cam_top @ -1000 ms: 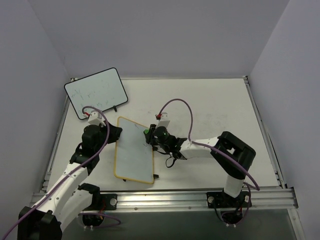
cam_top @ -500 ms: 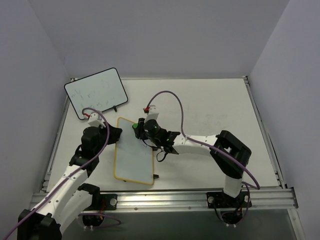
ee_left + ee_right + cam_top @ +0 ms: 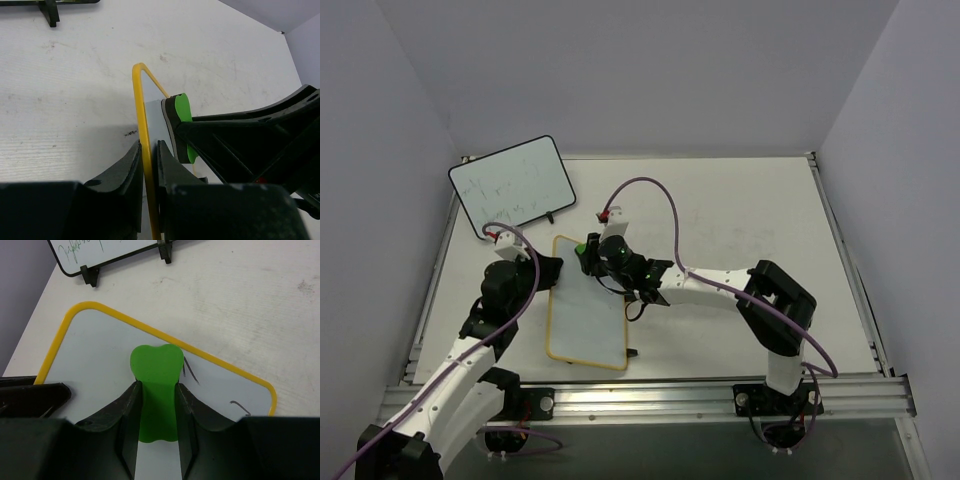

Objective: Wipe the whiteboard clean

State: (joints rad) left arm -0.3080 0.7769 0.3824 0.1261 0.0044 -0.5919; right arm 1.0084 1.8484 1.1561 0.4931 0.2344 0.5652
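Yellow-rimmed and tilted up, the whiteboard (image 3: pixel 588 310) sits left of centre on the table (image 3: pixel 750 200) in the overhead view. Its long left edge is pinched between the fingers of the left gripper (image 3: pixel 149 147), which are clamped on the rim. The right gripper (image 3: pixel 156 386) is closed on a green eraser (image 3: pixel 155 364), pressed to the board near its upper end.

Most of the surface looks blank, so the wiping seems well along. In the right wrist view, two short black strokes show beside the rim on the right: one just right of the eraser (image 3: pixel 189 370), the other further down that edge (image 3: pixel 239 407). The board under the gripper and lower down is partly hidden, so I cannot tell whether it is clean.

A black-rimmed whiteboard (image 3: pixel 512 185) with green writing stands in the upper left of the overhead view, near the yellow board's top corner but apart from it. A sweep towards that corner looks the one most likely to run close to it. The strokes on the right look open to reach.
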